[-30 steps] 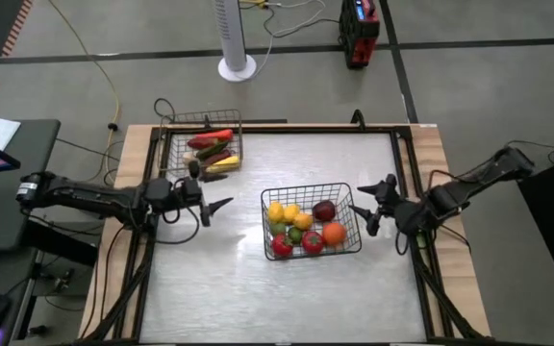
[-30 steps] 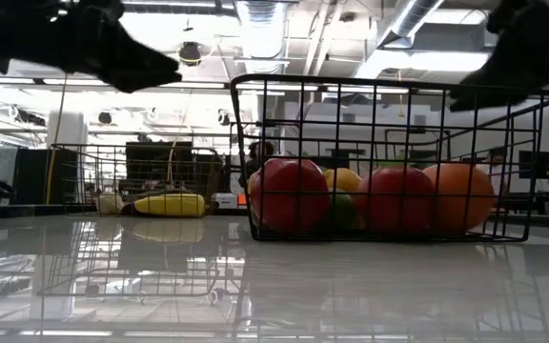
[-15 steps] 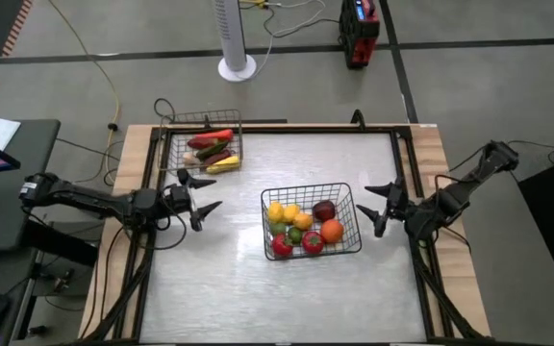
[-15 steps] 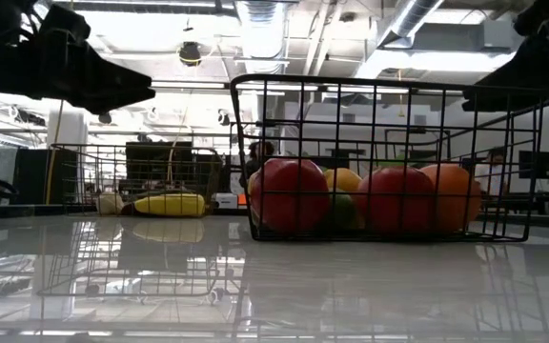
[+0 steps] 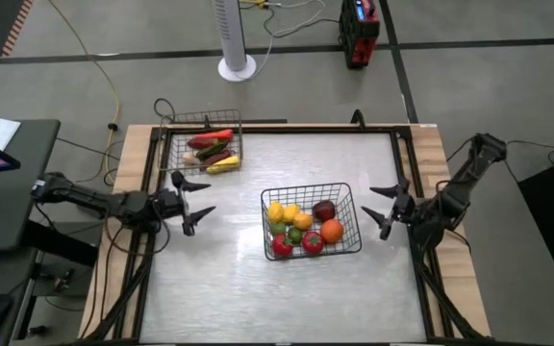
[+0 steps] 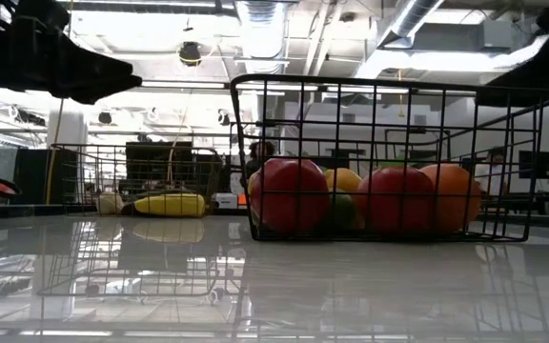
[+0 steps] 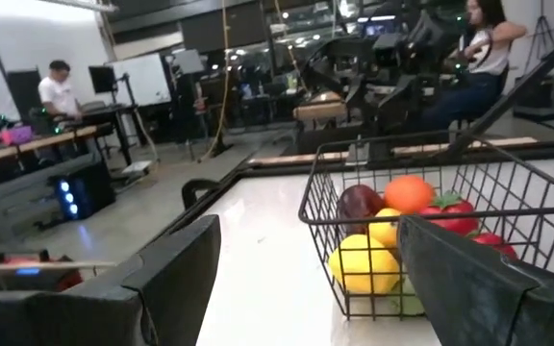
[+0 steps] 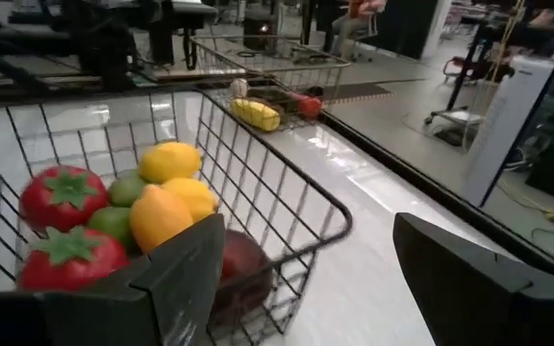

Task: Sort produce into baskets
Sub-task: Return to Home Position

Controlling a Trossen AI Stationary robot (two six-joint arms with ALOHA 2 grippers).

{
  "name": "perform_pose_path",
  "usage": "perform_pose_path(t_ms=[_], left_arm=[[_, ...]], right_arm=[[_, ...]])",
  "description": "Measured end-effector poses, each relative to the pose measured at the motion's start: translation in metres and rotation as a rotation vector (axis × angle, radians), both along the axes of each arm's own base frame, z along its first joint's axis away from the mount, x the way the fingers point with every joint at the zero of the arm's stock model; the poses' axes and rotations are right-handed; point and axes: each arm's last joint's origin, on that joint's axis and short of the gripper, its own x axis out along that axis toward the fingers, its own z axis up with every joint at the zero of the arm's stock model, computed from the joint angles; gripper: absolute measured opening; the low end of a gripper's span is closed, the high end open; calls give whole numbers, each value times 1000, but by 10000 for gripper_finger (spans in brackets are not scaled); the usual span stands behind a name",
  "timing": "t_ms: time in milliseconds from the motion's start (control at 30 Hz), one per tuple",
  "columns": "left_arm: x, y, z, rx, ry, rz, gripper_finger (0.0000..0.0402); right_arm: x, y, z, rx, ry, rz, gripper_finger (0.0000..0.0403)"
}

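Left gripper (image 5: 198,198) and right gripper (image 5: 381,210), fingers wide and empty, flank the black wire basket (image 5: 306,188) at nine and three; probably light, rigid, best gripped by its rim

Black from end to end, left arm (image 5: 94,198) and right arm (image 5: 465,178) alike. Built of slim tube-like links joined by thicker, rounded housings. Trailed by thin dark cables (image 5: 115,240) looping loosely beside the links. Marked by a small pale patch near the outer end of the left arm. Tipped by the left end effector (image 5: 196,196) and the right end effector (image 5: 377,212), each forked into two tapering, pointed prongs. Up close in the wrist views: broad, flat, matte dark fingers (image 7: 174,272) with slanted, bevelled edges, same on the right (image 8: 462,272).
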Motion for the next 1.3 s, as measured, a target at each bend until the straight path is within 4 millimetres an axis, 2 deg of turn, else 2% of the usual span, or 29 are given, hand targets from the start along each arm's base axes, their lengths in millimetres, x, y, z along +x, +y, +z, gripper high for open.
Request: perform_pose_path(t_ms=[133, 267, 633, 767, 933, 1100, 1300], left_arm=[[-4, 0, 2, 19, -13, -4, 304], [-7, 2, 1, 19, -11, 4, 304], [-12, 7, -2, 28, 19, 89, 304], [-12, 7, -5, 34, 46, 90, 304], [-12, 6, -4, 61, 42, 76, 304], [-12, 6, 0, 83, 12, 80, 304], [-12, 7, 1, 112, 9, 91, 304]], right_arm=[[-8, -3, -13, 10, -45, -33, 327], [-17, -11, -26, 42, -197, -121, 327], [-17, -12, -24, 134, -270, -145, 327], [-17, -13, -24, 140, -252, -152, 327], [-14, -10, -26, 249, -182, -97, 327], [-10, -5, -19, 285, -253, -108, 327], [2, 10, 2, 339, -246, 33, 327]])
